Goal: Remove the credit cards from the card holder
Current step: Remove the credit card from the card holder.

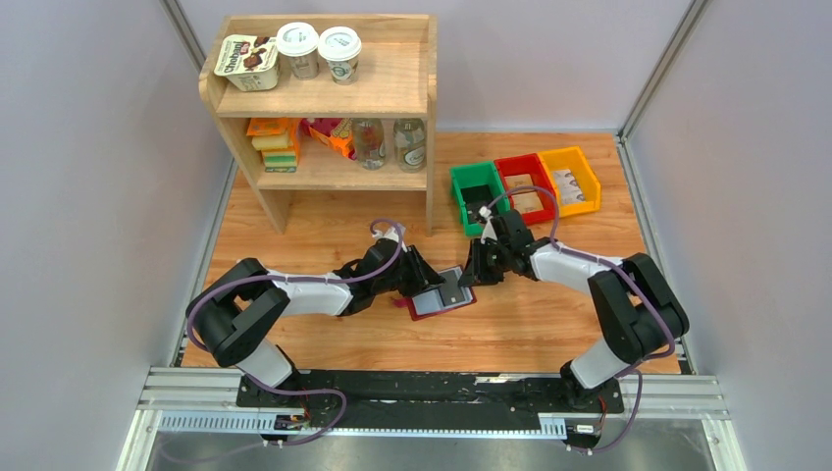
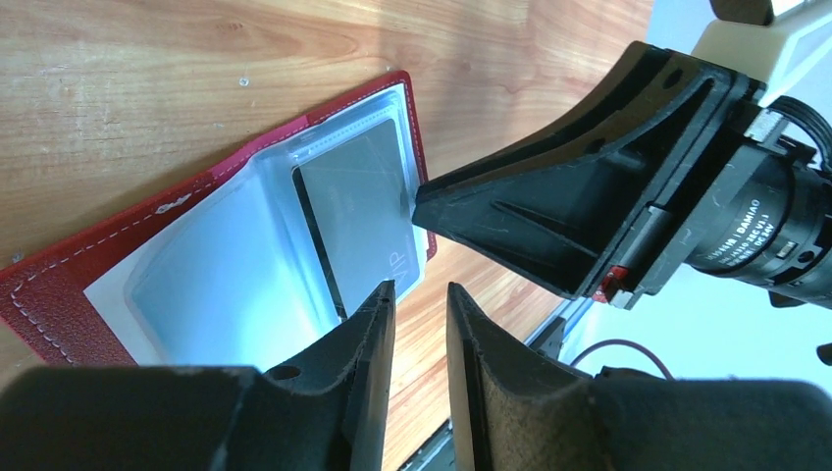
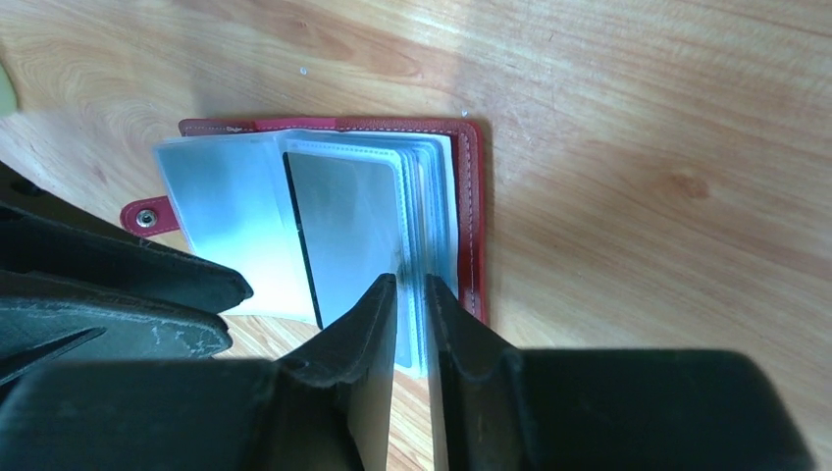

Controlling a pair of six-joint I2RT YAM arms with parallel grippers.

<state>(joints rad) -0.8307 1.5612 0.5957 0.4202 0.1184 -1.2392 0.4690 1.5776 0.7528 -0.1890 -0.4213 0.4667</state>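
The maroon card holder (image 1: 461, 300) lies open on the table between both grippers, its clear sleeves (image 2: 211, 280) fanned up. A grey credit card (image 2: 358, 211) (image 3: 343, 226) sits in the top right sleeve. My left gripper (image 1: 419, 278) (image 2: 420, 289) hovers at the holder's left side, its fingers a narrow gap apart with only wood showing between them. My right gripper (image 1: 471, 275) (image 3: 408, 285) is at the holder's right edge, and its nearly closed fingers have the stacked sleeve edges (image 3: 429, 196) between their tips. Other cards are hidden.
A wooden shelf (image 1: 324, 98) with cups, bottles and packets stands at the back left. Green (image 1: 478, 193), red (image 1: 527, 186) and yellow (image 1: 572, 179) bins sit at the back right. The holder's snap tab (image 3: 145, 218) sticks out on the left side.
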